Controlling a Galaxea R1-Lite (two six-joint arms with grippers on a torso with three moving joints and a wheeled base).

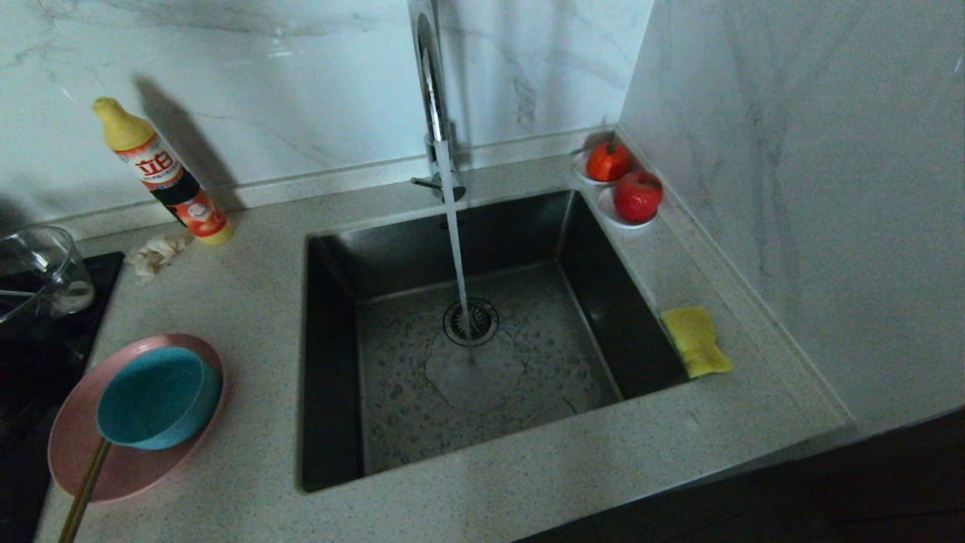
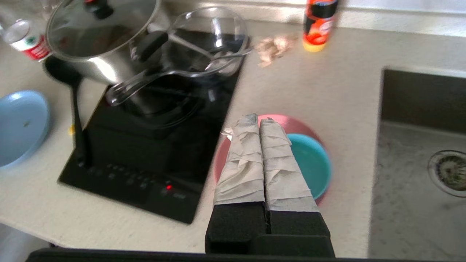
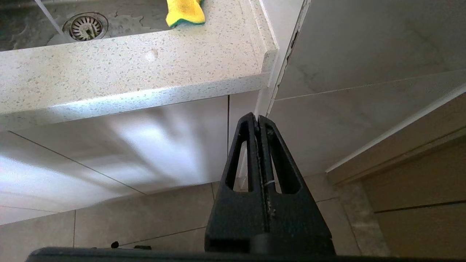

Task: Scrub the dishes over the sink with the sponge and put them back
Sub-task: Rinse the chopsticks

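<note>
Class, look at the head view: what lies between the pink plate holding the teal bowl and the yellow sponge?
The square stainless-steel sink, with tap water streaming onto its round drain strainer, separates the pink plate from the yellow sponge, as the head view shows.

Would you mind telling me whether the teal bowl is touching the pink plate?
Touching. The head view shows the teal bowl sitting inside the pink plate, resting on it; the left wrist view shows the same stack.

Dim head view, the bottle (image 1: pixel 162 173) throwing a hard shadow on the wall (left wrist view motion-blurred).
</note>
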